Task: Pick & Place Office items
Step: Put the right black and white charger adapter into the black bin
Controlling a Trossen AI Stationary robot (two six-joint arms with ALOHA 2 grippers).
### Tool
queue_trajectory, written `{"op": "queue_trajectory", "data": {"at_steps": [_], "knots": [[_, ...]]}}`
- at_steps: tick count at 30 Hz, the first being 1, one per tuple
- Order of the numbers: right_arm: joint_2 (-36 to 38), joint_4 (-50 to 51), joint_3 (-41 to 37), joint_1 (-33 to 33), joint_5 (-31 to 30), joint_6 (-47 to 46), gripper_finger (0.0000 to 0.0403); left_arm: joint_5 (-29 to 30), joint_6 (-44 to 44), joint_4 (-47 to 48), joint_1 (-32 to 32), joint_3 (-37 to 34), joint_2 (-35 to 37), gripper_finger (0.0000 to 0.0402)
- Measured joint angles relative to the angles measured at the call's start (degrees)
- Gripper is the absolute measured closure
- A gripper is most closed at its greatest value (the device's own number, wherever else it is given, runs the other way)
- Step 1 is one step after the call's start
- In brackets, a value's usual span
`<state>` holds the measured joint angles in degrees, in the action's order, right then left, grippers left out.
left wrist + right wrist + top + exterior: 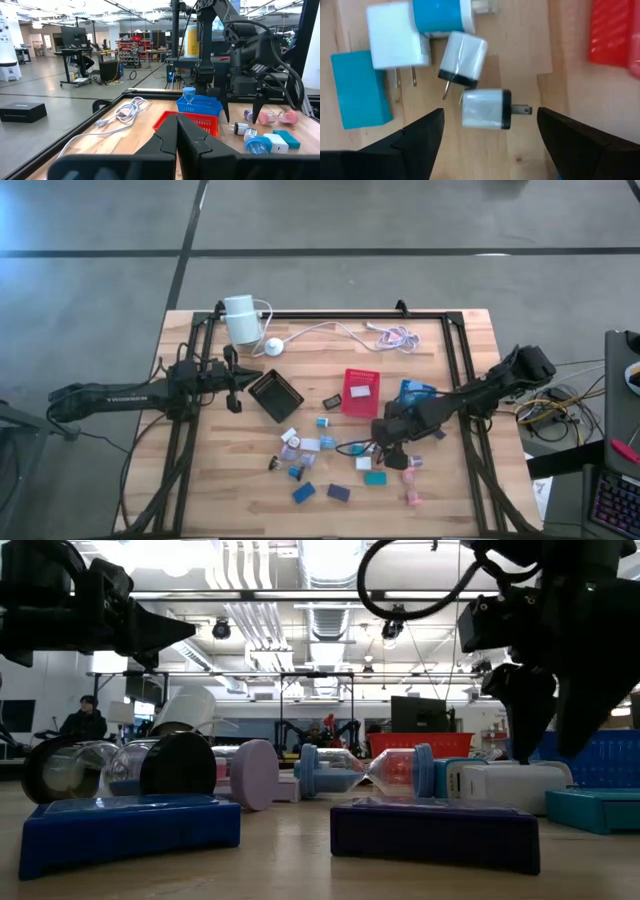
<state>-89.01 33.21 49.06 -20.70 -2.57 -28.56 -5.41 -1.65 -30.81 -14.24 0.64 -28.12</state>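
Note:
The office items lie scattered on the wooden table (200,500): small teal, blue, purple, white and pink pieces. My right gripper (385,450) hangs open, pointing steeply down over a cluster of them. In the right wrist view its fingers (422,132) stand on either side of a white plug with a black end (485,109), apart from it. A second such plug (462,60), a white block with prongs (397,42) and a teal block (360,95) lie just beyond. My left gripper (237,380) waits shut and level at the table's left, beside the black tray (275,395).
A red tray (361,392) and a blue tray (413,393) stand just beyond my right gripper. A white cylinder (240,318) and its cable (340,330) lie at the far edge. A blue block (130,825) and a purple block (435,830) lie near the front edge.

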Motion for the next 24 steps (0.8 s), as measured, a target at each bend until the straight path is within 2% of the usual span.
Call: {"op": "queue_trajectory", "data": {"at_steps": [11,24], "knots": [[-4.1,-0.8,0.0,-0.8,-0.5,0.7,0.0141,-0.1,0.0,0.0,0.0,0.0,0.0,0.0396],[-3.1,-0.6,0.0,-0.8,-0.4,1.2,0.0215,-0.1,0.0,0.0,0.0,0.0,0.0,0.0396]]}}
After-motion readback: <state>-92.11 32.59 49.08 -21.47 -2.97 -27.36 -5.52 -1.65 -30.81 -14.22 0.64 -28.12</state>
